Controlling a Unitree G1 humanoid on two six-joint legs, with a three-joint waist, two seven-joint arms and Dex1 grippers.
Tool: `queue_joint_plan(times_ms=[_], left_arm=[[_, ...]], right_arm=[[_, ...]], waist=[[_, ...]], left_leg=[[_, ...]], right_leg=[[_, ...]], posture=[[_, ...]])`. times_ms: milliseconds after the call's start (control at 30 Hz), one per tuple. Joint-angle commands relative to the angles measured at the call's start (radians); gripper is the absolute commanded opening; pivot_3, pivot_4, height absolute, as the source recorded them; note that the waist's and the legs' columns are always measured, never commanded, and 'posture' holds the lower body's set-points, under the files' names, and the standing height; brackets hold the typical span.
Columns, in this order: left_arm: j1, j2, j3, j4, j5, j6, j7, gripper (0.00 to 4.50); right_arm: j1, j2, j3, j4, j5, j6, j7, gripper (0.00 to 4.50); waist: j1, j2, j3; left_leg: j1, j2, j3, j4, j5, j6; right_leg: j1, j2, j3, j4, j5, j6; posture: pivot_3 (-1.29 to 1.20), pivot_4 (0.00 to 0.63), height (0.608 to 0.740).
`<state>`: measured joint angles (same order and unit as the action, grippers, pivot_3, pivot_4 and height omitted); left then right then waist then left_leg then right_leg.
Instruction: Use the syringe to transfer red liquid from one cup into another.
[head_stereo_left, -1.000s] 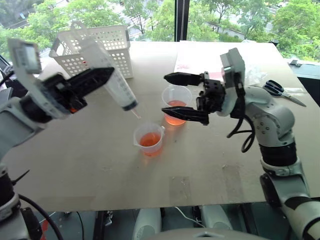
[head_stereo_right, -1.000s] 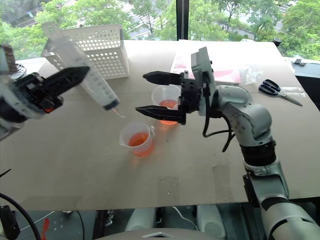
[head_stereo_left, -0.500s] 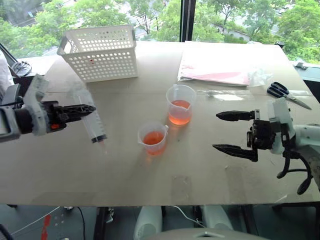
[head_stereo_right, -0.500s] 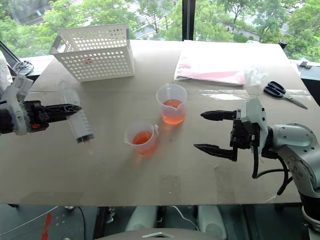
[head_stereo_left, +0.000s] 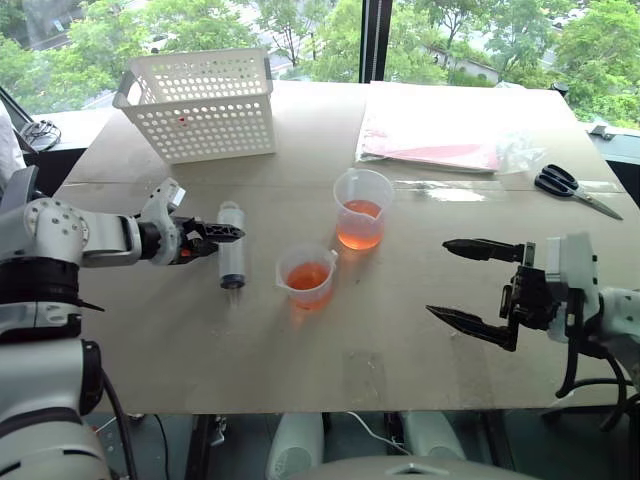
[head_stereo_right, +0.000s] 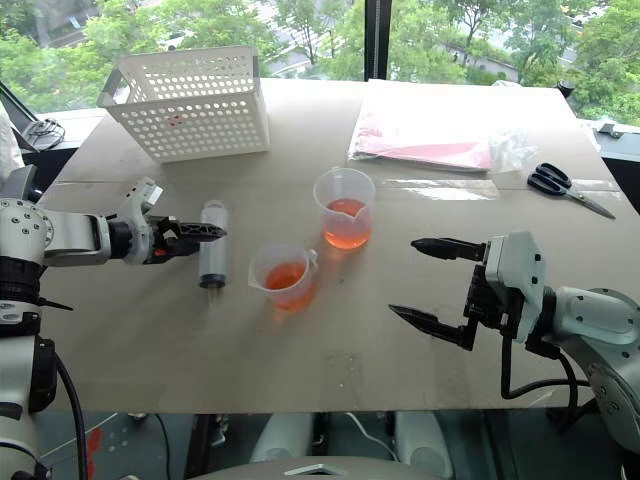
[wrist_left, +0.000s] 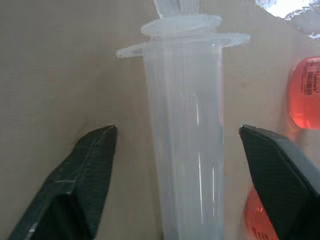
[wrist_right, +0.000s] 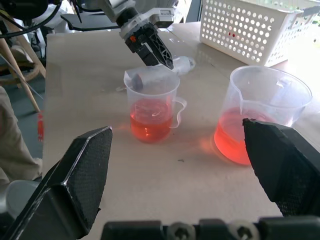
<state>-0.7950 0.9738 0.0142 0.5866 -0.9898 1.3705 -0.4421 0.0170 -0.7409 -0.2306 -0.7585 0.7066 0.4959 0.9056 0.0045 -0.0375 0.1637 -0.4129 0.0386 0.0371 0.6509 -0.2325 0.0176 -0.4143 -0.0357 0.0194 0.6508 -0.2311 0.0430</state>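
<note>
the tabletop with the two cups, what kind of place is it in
Probably a lab or test workbench beside a big window: a brown board table, trees outside the glass, a white perforated plastic basket, and black-handled scissors.

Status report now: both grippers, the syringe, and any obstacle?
Left gripper open, astride the syringe lying on table. Right gripper open, empty. Both cups hold red liquid. Nothing in the way.

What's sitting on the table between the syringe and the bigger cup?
The smaller cup, holding red liquid, stands roughly between the syringe and the bigger cup, a little nearer the robot than the line joining them. The head views show this.
</note>
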Motion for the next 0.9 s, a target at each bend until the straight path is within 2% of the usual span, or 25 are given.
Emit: queue_joint_plan(times_ms=[33,167,233,267,367,433,467,600,667,800,900], left_arm=[[0.021,0.001,0.06,-0.027,0.056,0.039,-0.017,4.45],[0.07,0.007,0.223,-0.123,0.036,0.11,0.011,4.45],[0.161,0.016,0.358,-0.287,0.006,0.104,0.02,4.45],[0.209,0.004,0.419,-0.384,0.003,0.075,0.033,4.45],[0.432,-0.049,0.546,-0.757,0.073,-0.186,-0.028,4.45],[0.506,-0.108,0.645,-0.896,0.008,-0.191,-0.006,4.45],[0.557,-0.141,0.674,-0.974,0.019,-0.237,-0.002,4.45],[0.801,-0.266,0.735,-1.206,0.06,-0.423,-0.078,4.45],[0.957,-0.307,0.744,-1.278,0.128,-0.52,-0.133,4.45],[1.248,-0.385,0.75,-1.319,0.234,-0.692,-0.27,4.45],[1.428,-0.427,0.72,-1.281,0.303,-0.8,-0.38,4.45]], right_arm=[[-0.002,-0.009,-0.048,-0.035,0.066,-0.029,0.015,4.5],[-0.021,-0.022,-0.07,-0.026,0.137,-0.024,0.033,4.5],[-0.024,-0.036,-0.069,-0.003,0.135,-0.031,0.054,4.5],[-0.024,-0.04,-0.067,0.013,0.132,-0.035,0.066,4.5],[-0.029,-0.056,-0.062,0.059,0.113,-0.042,0.088,4.5],[-0.031,-0.058,-0.066,0.1,0.093,-0.05,0.083,4.5],[-0.02,-0.06,-0.071,0.128,0.073,-0.058,0.086,4.5],[0.06,-0.02,-0.095,0.251,-0.033,-0.162,0.094,4.5],[0.14,-0.015,-0.128,0.292,-0.074,-0.207,0.115,4.5],[0.286,-0.023,-0.184,0.407,-0.174,-0.323,0.161,4.5],[0.353,-0.023,-0.222,0.486,-0.202,-0.376,0.192,4.5]], waist=[[-0.002,0.0,0.0],[-0.016,0.0,0.0],[-0.019,-0.001,0.0],[-0.019,-0.001,0.0],[-0.019,-0.001,0.001],[-0.013,-0.001,0.001],[-0.007,-0.001,0.001],[0.008,0.0,-0.001],[0.01,0.001,-0.001],[0.009,0.002,-0.002],[0.008,0.002,-0.002]], left_leg=[[0.001,0.0,0.0,0.0,0.0,0.0],[0.0,0.001,-0.002,0.001,0.0,0.0],[-0.001,0.001,-0.006,0.001,0.0,0.0],[-0.001,0.002,-0.007,0.001,0.0,0.0],[-0.002,0.003,-0.006,0.0,0.0,0.0],[-0.002,0.003,-0.006,0.0,0.0,0.0],[-0.002,0.002,-0.007,-0.001,0.0,0.0],[-0.001,0.0,-0.008,0.0,0.0,0.0],[-0.002,0.0,-0.008,0.0,0.0,0.001],[-0.001,0.0,-0.005,0.0,-0.001,0.001],[-0.001,0.0,-0.002,0.001,-0.001,0.002]], right_leg=[[0.001,0.0,0.0,0.001,0.0,-0.001],[0.0,0.0,0.0,0.001,0.0,0.0],[0.0,0.0,0.0,0.001,0.0,0.0],[0.0,-0.001,0.0,0.001,0.0,0.0],[-0.001,-0.004,0.001,0.0,0.0,0.0],[-0.001,-0.011,0.0,-0.001,0.0,0.0],[0.0,-0.013,0.0,-0.002,-0.001,-0.002],[0.003,-0.014,-0.001,-0.006,-0.002,-0.004],[0.003,-0.012,-0.002,-0.006,-0.002,-0.004],[0.003,-0.008,-0.002,-0.007,-0.002,-0.004],[0.003,-0.007,-0.001,-0.008,-0.002,-0.004]], posture=[[0.0,0.15,0.74],[0.0,0.15,0.74],[0.0,0.15,0.74],[0.0,0.15,0.74],[0.0,0.15,0.74],[0.0,0.15,0.74],[0.0,0.15,0.74],[0.0,0.15,0.74],[0.0,0.15,0.74],[0.0,0.15,0.74],[0.0,0.15,0.74]])
